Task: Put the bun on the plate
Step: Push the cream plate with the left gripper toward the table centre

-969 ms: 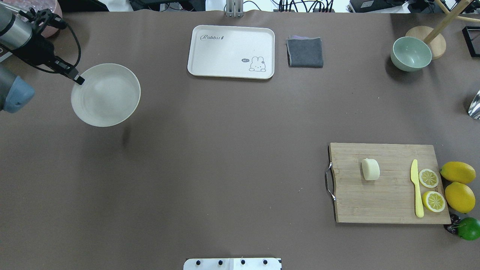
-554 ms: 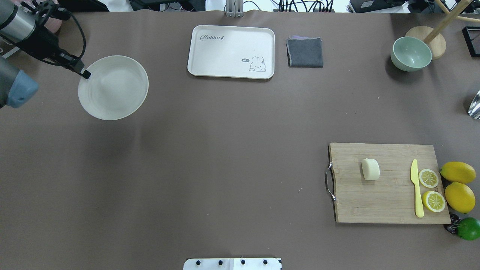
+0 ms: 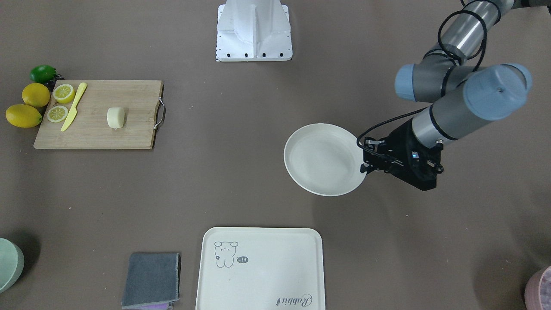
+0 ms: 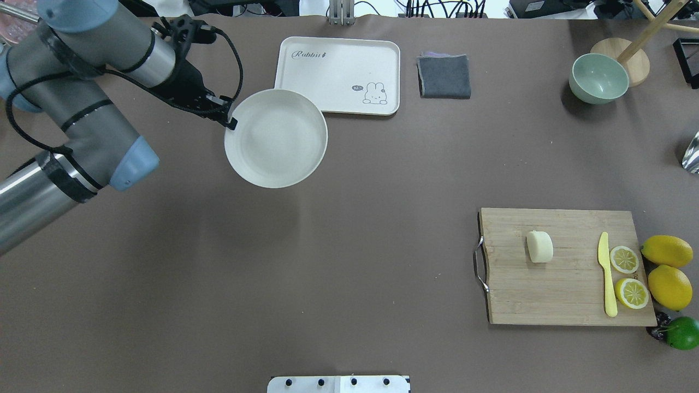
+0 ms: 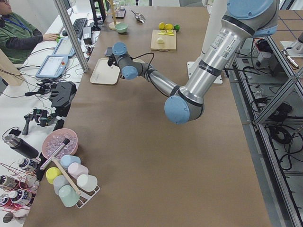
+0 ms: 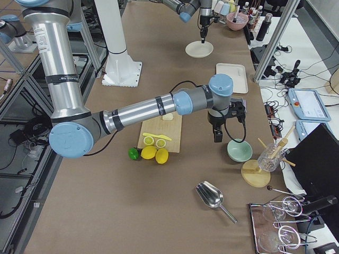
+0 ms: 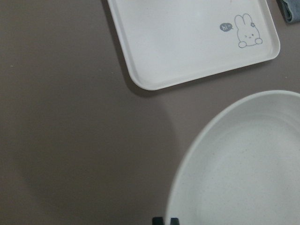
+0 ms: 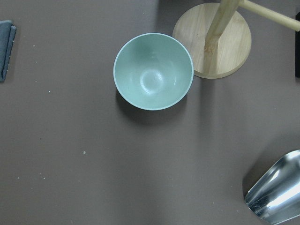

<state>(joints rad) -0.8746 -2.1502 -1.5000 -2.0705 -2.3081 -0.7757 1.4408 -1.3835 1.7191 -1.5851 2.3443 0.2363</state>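
Bun [image 4: 539, 246]: lay near the middle of the wooden cutting board [image 4: 568, 292], touched by nothing and well apart from the plate [image 4: 276, 139]. Shared the board with a yellow knife [image 4: 606, 278] and two lemon halves [image 4: 624, 259], all at the end away from the handle. Had two whole lemons [image 4: 666, 251] and a lime [image 4: 682, 333] just off that end, on the table [image 4: 349, 245].

Plate: pinched at its rim by the left gripper [image 4: 231, 123], which was clamped tight on that edge. Hung level and, judging by the shadow set off below it, clear of the table. Held nothing. Was probably taken by the rim to leave the dished middle free for the bun, and lifted so it could be set down closer to the board. Hung just beside a corner of the cream tray [image 4: 338, 71], which was likewise empty.

Right gripper [image 6: 217, 137]: hung short of the pale green bowl [image 4: 598, 78], also empty, next to a round wooden stand base [image 8: 234, 47]. Showed only from the side camera, wide open.
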